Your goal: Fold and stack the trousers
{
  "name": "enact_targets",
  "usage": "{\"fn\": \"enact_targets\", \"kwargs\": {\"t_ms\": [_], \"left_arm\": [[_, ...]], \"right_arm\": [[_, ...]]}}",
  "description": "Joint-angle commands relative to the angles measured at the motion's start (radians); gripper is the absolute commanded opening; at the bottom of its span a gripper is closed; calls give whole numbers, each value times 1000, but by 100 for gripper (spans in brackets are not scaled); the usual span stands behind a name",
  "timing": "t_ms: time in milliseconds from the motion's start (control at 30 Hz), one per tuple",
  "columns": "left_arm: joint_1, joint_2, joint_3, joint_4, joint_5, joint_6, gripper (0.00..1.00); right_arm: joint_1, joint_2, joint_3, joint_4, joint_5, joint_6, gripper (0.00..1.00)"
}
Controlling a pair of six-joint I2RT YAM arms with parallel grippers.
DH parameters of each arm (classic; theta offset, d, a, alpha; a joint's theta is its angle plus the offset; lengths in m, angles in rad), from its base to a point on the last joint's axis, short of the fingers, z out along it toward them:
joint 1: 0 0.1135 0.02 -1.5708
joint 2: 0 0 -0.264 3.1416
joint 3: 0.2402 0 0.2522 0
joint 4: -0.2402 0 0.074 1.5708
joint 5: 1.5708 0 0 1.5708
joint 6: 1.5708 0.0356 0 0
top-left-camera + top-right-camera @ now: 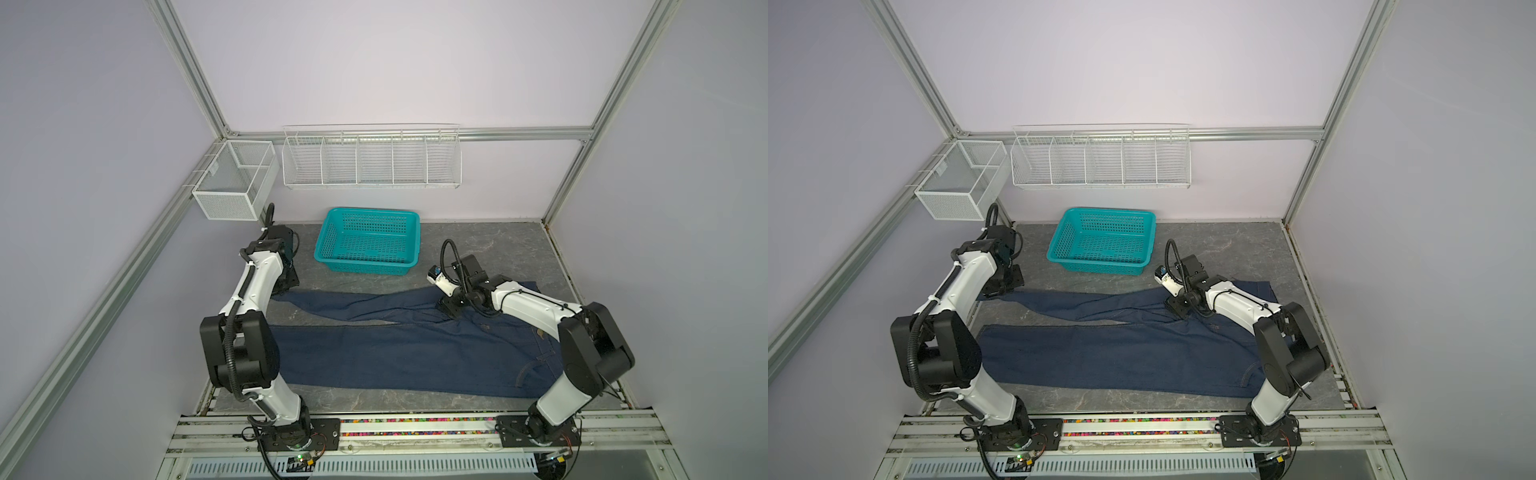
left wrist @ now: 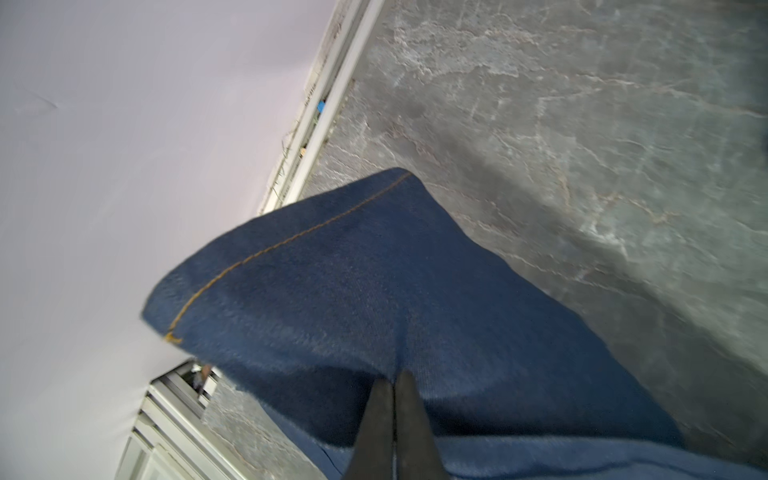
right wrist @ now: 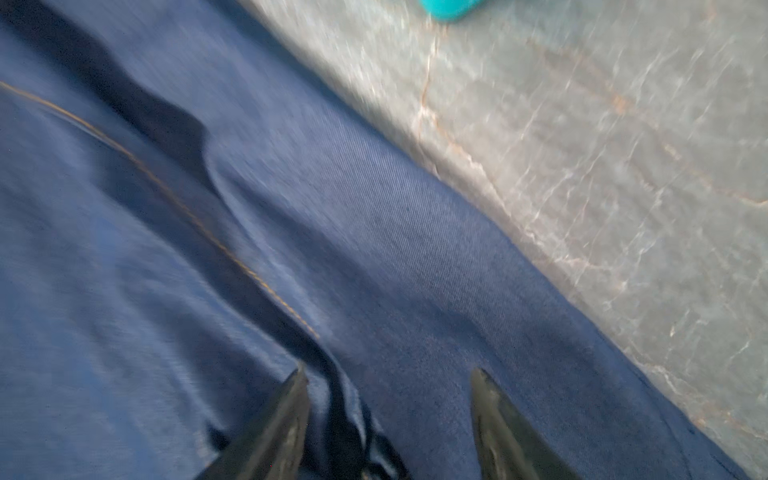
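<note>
The dark navy trousers [image 1: 395, 353] [image 1: 1121, 357] lie spread on the grey table, waist at the right, both legs running left. The near leg lies flat; the far leg angles toward the left wall. My left gripper [image 1: 286, 287] [image 1: 1001, 286] [image 2: 394, 376] is shut on the trousers [image 2: 332, 291] at the far leg's hem end, which is raised off the table. My right gripper [image 1: 446, 309] [image 1: 1177, 308] [image 3: 389, 370] stands open low over the upper far leg, a dark fold of the trousers [image 3: 291, 208] lying between its fingers.
A teal basket [image 1: 328, 237] [image 1: 1059, 241] [image 3: 449, 8] stands at the back middle of the grey table [image 1: 490, 245]. A white wire rack [image 1: 370, 160] and a mesh box [image 1: 232, 183] hang on the walls. The left wall's rail [image 2: 328, 124] runs close to the hem.
</note>
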Motion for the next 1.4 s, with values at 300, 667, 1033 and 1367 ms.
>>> {"fn": "enact_targets", "kwargs": {"t_ms": [300,667,1033,1367], "left_arm": [[9,67,38,7,25,20,47],[130,-160,-254,25,189,-33,66],[257,-110,-338,232,255,-202,67],[262,26,-302,344,238,-383,67]], "right_arm": [[6,47,-39,-108,162,-65,64],[-17,5,-94,-186,223,0,64],[-22,-12,-111,-178,193,23,64],[-22,-24,-103,-166,156,49,64]]}}
